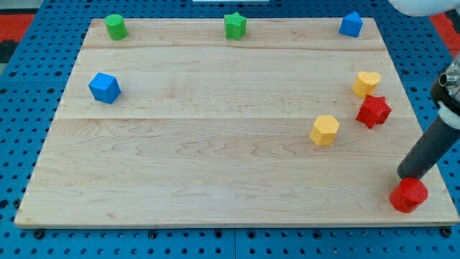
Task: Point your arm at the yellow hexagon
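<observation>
**A:** Checking target: yellow hexagon (325, 130) sits right of centre on the wooden board (215, 180), well apart from my tip (407, 178). Tip is down at the view's lower right, touching or just above the red cylinder (409, 195); can't tell which.

**B:** Neighbours?

**A:** Red star (374, 111) near it to the upper right, yellow heart (366, 83) just above the star. Neither touches the hexagon. Blue blocks and green blocks are far off along the top and left.

**B:** Jaw state?

**A:** No jaws on this rig, just a plain rod, so nothing to spread or pinch.

**B:** Handling?

**A:** Judging by looks: small, rigid, light block on smooth wood. Will likely slide at the slightest nudge and may spin if hit off-centre. Not fragile. No taking hold; any contact should be square on a flat side face. Task is only pointing, so stop short of it.

**B:** Approach?

**A:** Up-left from the current spot. Path from the lower right looks open; stay below the red star. Also peel away from the red cylinder cleanly so it doesn't drag along.
</observation>
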